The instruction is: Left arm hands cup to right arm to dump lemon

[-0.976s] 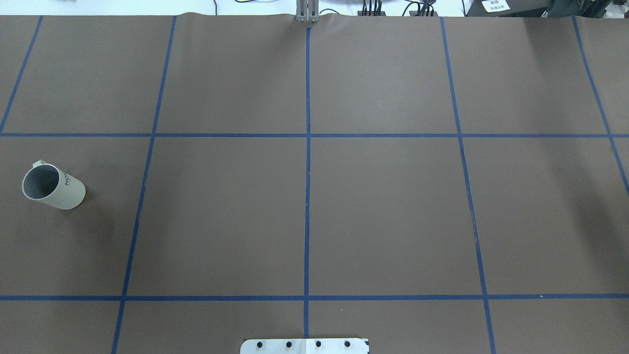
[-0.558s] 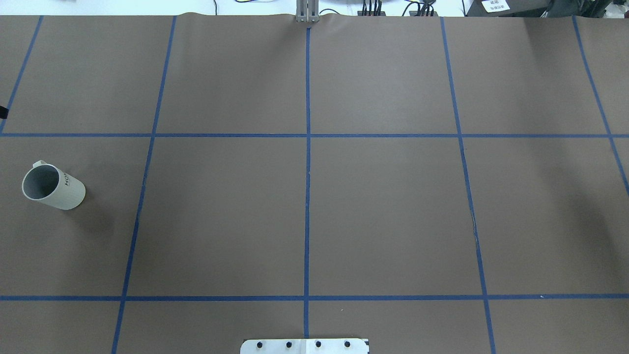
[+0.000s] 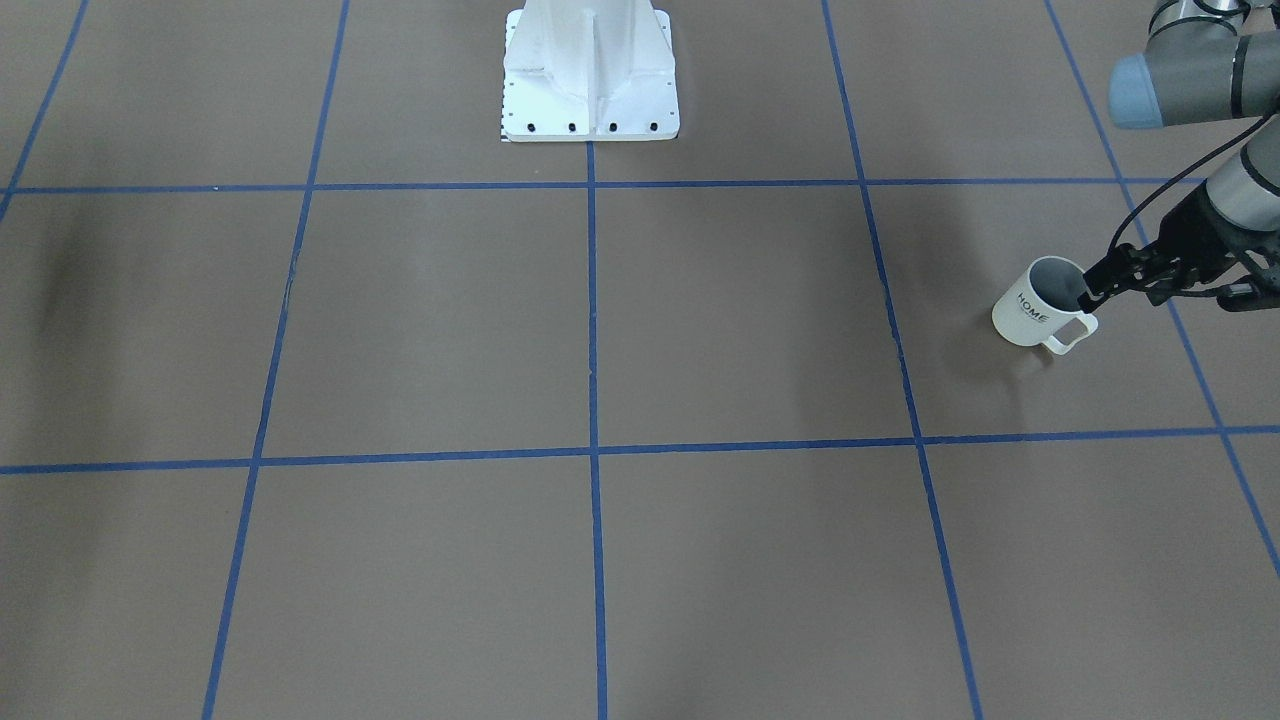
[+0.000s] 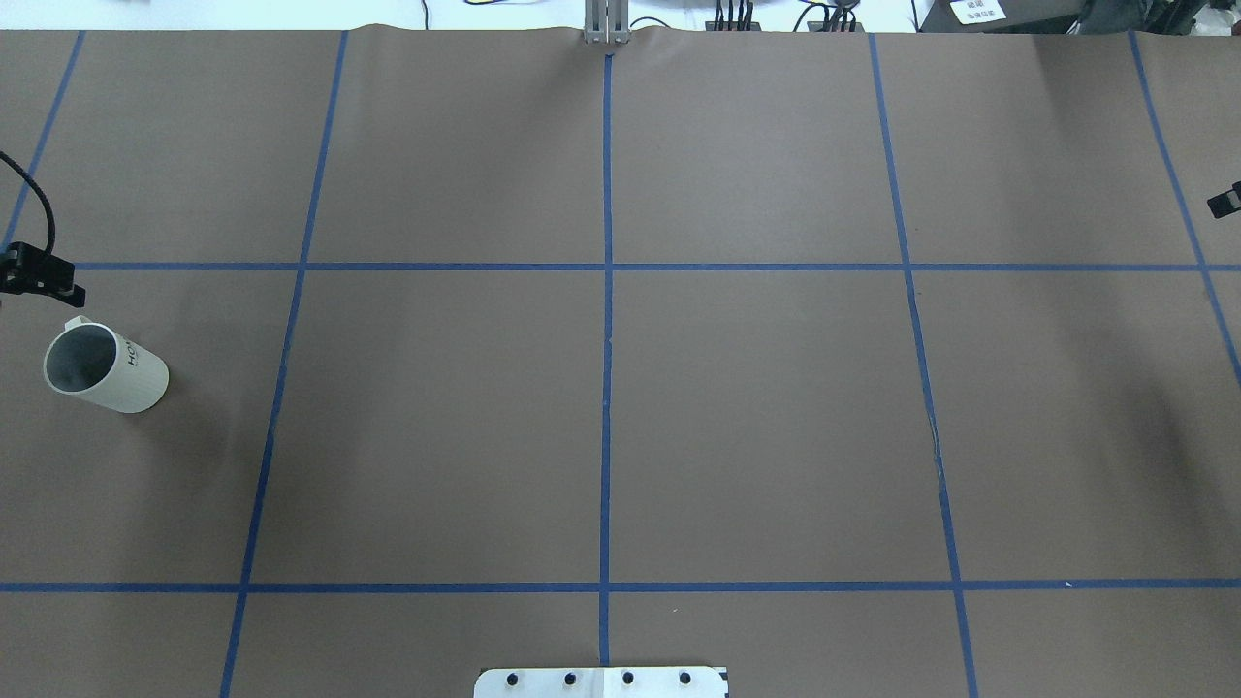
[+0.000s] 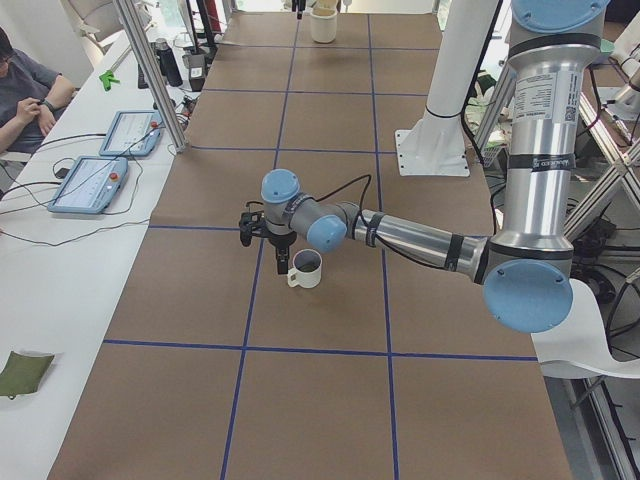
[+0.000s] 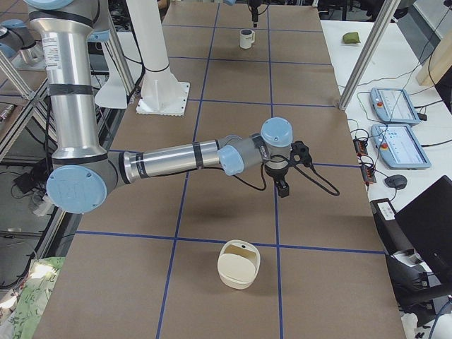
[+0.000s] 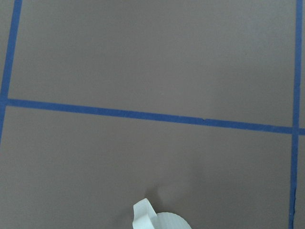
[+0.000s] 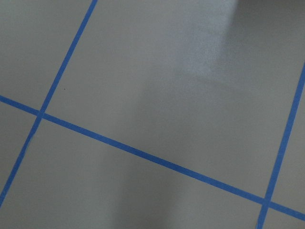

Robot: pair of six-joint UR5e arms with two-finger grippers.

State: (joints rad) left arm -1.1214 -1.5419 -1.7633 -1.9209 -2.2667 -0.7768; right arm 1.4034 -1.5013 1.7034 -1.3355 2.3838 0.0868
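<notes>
Left gripper [image 3: 1092, 292] hangs right at the cup [image 3: 1028, 314], fingertips by the rim on the handle side. It's not gripping anything I can see, and it's wide open. Cup's upright on the table [image 3: 700, 330]. Right gripper [image 6: 282, 188] hovers way off across the table, also wide open.

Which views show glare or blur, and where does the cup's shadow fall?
Right wrist view: pale glare on the table near the top. Left wrist view: the cup is cropped at the bottom edge and soft. Overhead view: its faint shadow falls toward the lower right.
</notes>
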